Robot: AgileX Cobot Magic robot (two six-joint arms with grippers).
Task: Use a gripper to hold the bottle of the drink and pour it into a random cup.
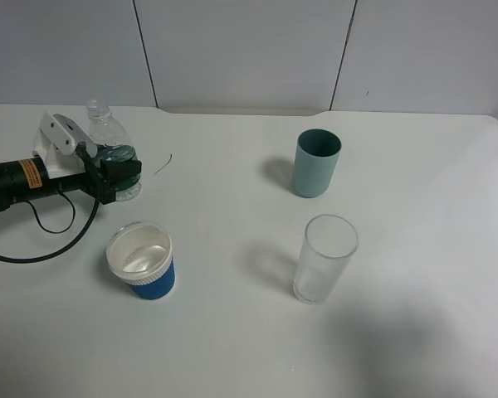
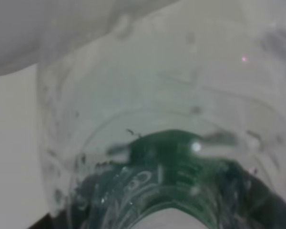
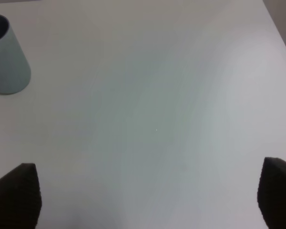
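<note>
The left end effector (image 1: 120,176) sits in the upper left of the high view, clenched around the green-labelled belly of the bottle of the drink (image 1: 112,149). The bottle stands upright on the worktop (image 1: 232,332), its long axis vertical and its uncapped neck pointing up, while the arm reaches in level from the left edge. The left wrist view is filled by the clear bottle wall and the green label (image 2: 171,176), blurred by closeness, which fits a grip already made.

The coming move turns on where the blue cup (image 1: 141,261) lies from the held bottle: it is below and slightly right of it in the frame, near but apart, mouth open upward and white inside. By my judgement the bottle must be lifted, carried toward the lower part of the frame and tilted neck-first over that rim. The left arm is clearly nearer.

The right end effector (image 3: 148,195) hangs released over bare worktop, its two dark fingertips wide apart, grasping nothing.

Count: one bottle, one blue cup, one teal cup (image 1: 317,162), one tall clear glass (image 1: 324,258).
</note>
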